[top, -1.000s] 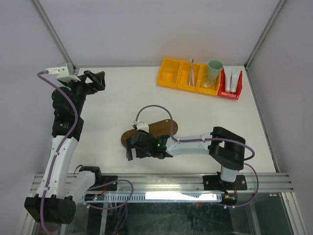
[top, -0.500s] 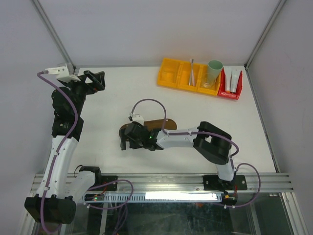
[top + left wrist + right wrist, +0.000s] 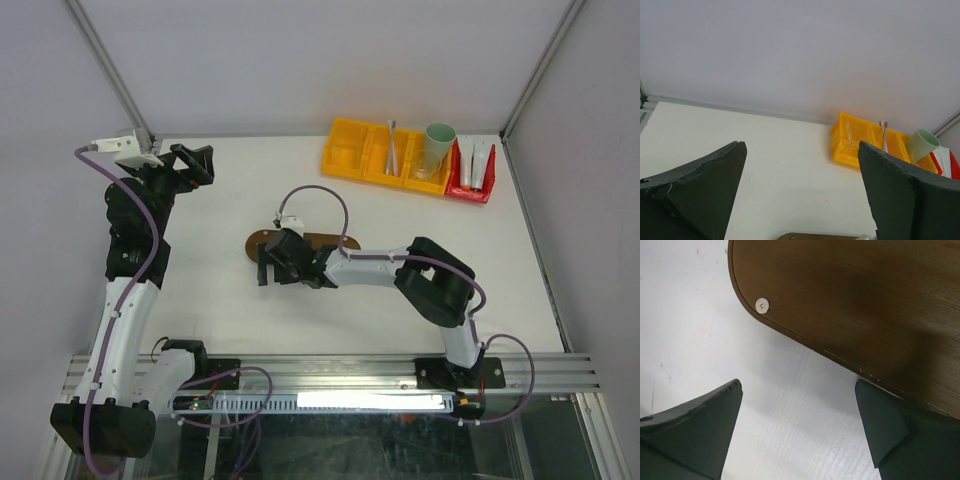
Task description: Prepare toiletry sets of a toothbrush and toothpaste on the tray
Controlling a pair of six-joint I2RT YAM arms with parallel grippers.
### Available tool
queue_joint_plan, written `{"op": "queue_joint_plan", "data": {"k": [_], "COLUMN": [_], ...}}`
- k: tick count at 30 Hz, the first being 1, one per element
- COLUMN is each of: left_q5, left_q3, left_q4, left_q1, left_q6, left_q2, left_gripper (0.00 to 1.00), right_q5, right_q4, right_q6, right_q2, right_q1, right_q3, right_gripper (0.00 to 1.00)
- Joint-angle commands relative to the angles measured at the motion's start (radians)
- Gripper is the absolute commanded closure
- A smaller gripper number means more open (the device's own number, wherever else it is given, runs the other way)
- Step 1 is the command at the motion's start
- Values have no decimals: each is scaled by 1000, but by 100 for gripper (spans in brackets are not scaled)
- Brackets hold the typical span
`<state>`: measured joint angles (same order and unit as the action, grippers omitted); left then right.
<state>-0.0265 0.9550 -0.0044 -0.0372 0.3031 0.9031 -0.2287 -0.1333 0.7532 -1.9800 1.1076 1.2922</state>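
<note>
While the right hand hangs released above the rounded edge of the wooden tray, white desk spreads beyond; left hand, likewise released, raised apart; toothbrushes lie in the yellow bin.

No text, label, brand, number or sign can be read in any view. The white tubes stand in the red bin at the far right corner of the counter. They are too small in the top view for any print to be made out. In the left wrist view only a blank white sliver of them shows. In the right wrist view, the brown tray shows only bare wood grain and a plain cross-slot screw head, with no marking.
</note>
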Motion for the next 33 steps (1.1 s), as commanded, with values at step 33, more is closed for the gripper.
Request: {"op": "queue_joint_plan", "data": {"k": [33], "left_q5": [-56], "left_q3": [43], "left_q4": [23], "left_q1": [11], "left_q6": [15], "left_q2": [9], "left_gripper": [1], "right_q5": [-29], "right_q4": [-351], "right_q6": [-349], "right_q2": [512], "right_q1": [-873], "right_q3": [-7], "right_gripper": [5]}}
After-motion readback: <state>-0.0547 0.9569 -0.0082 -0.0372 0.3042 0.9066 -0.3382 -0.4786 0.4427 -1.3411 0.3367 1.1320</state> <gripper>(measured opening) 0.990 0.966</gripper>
